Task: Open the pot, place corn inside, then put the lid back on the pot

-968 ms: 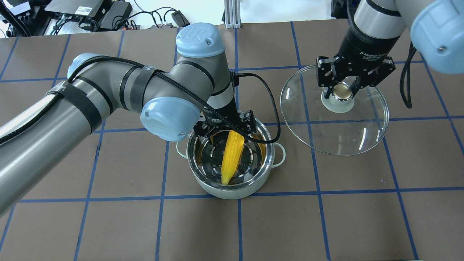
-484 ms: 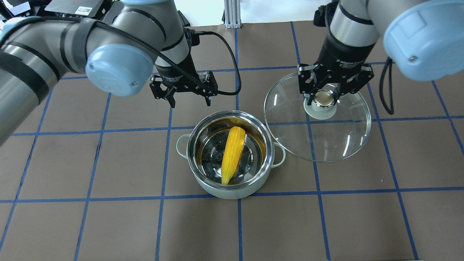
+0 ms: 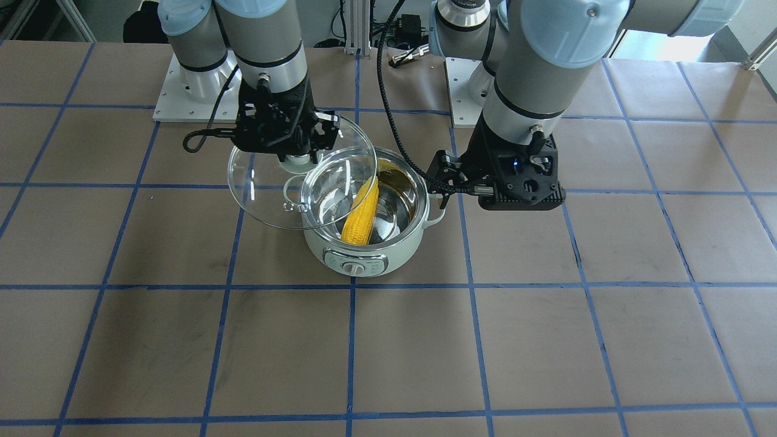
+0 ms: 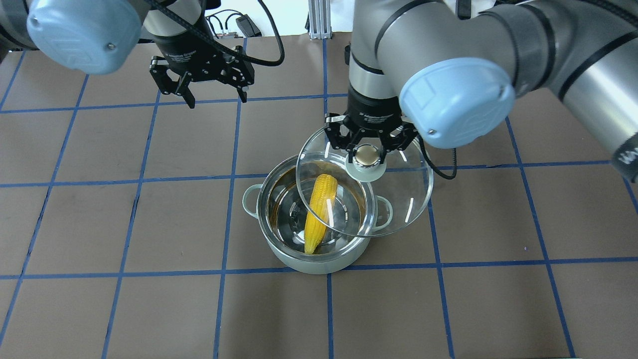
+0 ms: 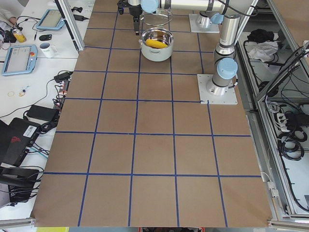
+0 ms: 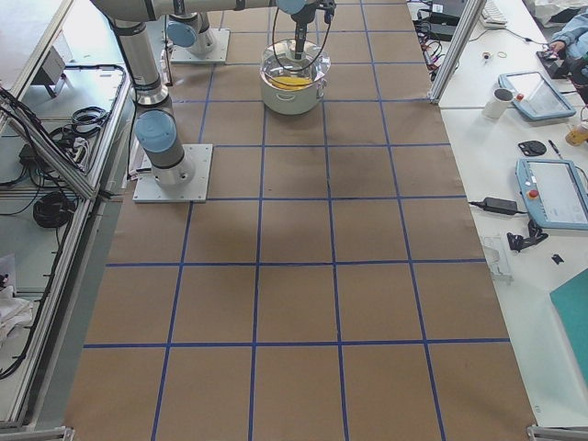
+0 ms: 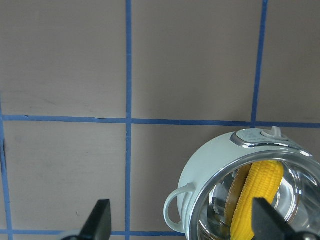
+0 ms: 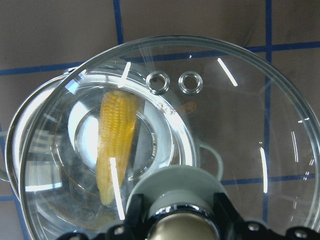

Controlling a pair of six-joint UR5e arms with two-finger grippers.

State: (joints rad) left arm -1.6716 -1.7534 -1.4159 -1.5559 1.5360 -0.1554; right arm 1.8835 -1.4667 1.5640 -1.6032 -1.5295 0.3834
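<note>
Quick update from us: the corn [image 4: 319,214] is lying inside the pot [image 4: 319,264], slanted across the shiny bottom, fat end toward the side with the dial [image 3: 355,267] and pointy end toward the robot's side. The pot sits on the bench [image 4: 149,299], right on a blue grid line.

The right pincer [image 4: 367,155] is clamped on the knob [image 8: 172,227] of the lid [image 4: 403,189] and holds it over the pot. We'd say it only covers part of the opening, shifted off toward the robot's right, so it's not seated on the rim. We can't tell if the glass edge touches the rim anywhere.

The left pincer [image 4: 217,101] hangs above bare bench, well apart from the pot, fingers spread wide with nothing between them.
</note>
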